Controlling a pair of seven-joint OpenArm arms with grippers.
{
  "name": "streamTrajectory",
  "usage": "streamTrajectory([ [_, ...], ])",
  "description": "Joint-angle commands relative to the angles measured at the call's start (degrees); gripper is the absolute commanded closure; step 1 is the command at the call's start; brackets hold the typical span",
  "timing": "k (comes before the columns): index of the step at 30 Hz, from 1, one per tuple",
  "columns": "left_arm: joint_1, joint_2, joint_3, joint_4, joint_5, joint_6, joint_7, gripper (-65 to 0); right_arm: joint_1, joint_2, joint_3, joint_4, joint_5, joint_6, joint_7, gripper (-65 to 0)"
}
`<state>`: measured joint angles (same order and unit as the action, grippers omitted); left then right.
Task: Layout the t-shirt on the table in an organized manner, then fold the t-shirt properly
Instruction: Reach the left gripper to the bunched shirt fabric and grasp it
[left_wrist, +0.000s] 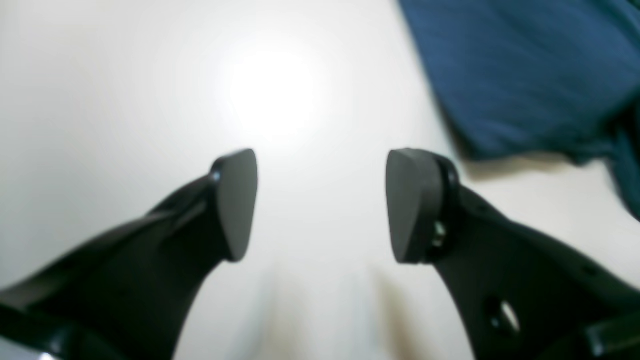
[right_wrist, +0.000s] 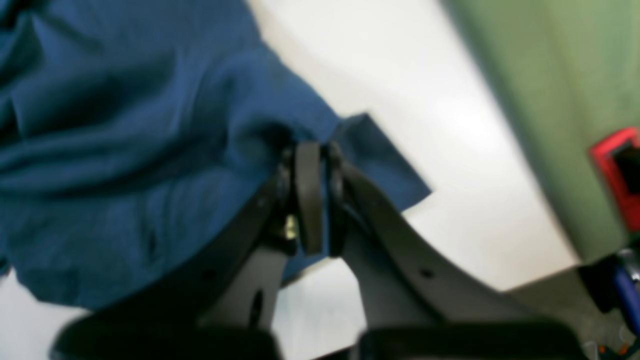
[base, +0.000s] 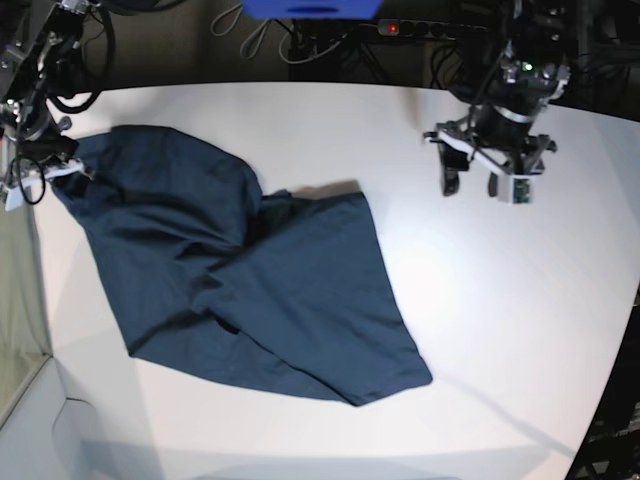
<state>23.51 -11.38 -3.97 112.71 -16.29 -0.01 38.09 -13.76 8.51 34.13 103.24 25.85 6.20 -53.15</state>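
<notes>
Right gripper (right_wrist: 315, 200) is clamped tight on a corner of the t-shirt (base: 240, 290), jaws pressed together with a flap of navy cloth poking out past the pads, and it holds that corner out at the far edge of the table (base: 500, 300), on the left side of the base view. Over on the other side, the left gripper (left_wrist: 320, 205) hangs with its jaws partly open and nothing between them, only bare white tabletop below and a patch of blue fabric off to the upper right of its wrist view.

The shirt itself lies on the table in a rough slanted sprawl, one end pulled up toward the right arm, the rest trailing down toward the near edge. It is creased and partly doubled over itself through the middle, so no sleeves or collar can be made out clearly.

By the look of it, this is the laying-out stage, and the fold proper has not begun. The next move likely calls for the empty left gripper to come across, pick up an opposite edge or corner, and for the two arms to draw the cloth taut and flat. The risk is a grab on a doubled layer, which would only trap the wrinkle.
</notes>
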Motion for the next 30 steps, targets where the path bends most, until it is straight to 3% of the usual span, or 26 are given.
streamTrajectory([
  [1,-1.92,-0.01,1.9,-0.05,-0.45,0.23,-0.24,-39.7,0.18,1.2,0.38,1.07,0.31,0.09,1.32,0.0],
  [4,-5.35,2.19,6.12,-4.62,-0.28,0.23,0.82,-39.7,0.09,1.2,0.38,1.07,0.31,0.09,1.15,0.0],
  [8,-9.4,6.41,6.56,-11.39,-0.19,0.23,0.82,-39.7,0.09,1.2,0.29,1.07,0.31,0.09,1.15,0.0],
  [14,-12.47,9.31,6.56,-16.93,-0.36,-0.03,0.82,-39.7,0.0,1.64,0.29,1.07,0.31,0.09,1.15,0.0],
  [27,-17.13,10.28,11.92,-22.82,-0.45,-0.21,0.82,-39.2,0.18,2.52,-3.23,0.98,0.31,0.09,1.15,0.0],
  [28,-17.31,10.28,12.36,-22.9,-0.45,-0.21,0.82,-38.6,0.26,2.52,-3.58,0.98,0.31,0.09,1.15,0.0],
  [30,-17.49,10.37,13.24,-23.34,-0.45,-0.21,0.82,-30.5,0.26,2.61,-4.2,0.98,0.22,0.09,1.15,0.0],
])
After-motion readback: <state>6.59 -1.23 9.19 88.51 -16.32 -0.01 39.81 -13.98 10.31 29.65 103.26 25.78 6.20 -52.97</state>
